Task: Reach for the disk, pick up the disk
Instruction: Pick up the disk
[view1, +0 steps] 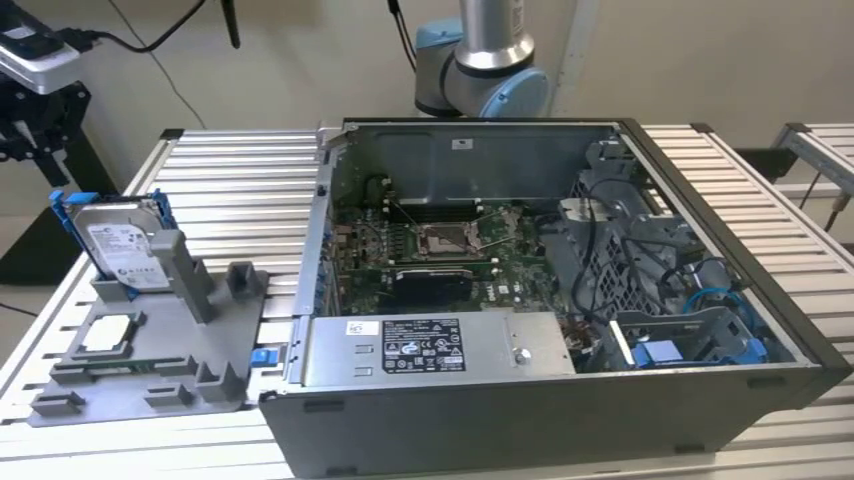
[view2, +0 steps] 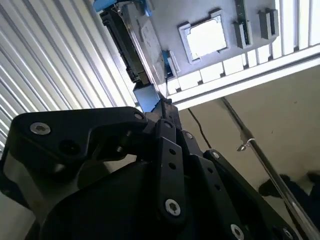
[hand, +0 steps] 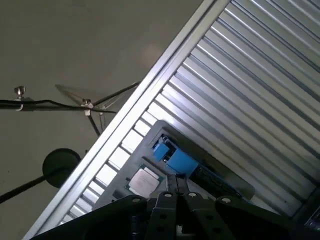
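There the disk stood upright in a grey holder near the table's edge; the gripper, fingers pressed together, held nothing.

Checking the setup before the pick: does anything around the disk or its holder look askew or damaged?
Nothing stands out. In the exterior view the disk stands on edge in its slot on the grey fixture, the chip lies flat in its recess, and the computer case lies open beside them.
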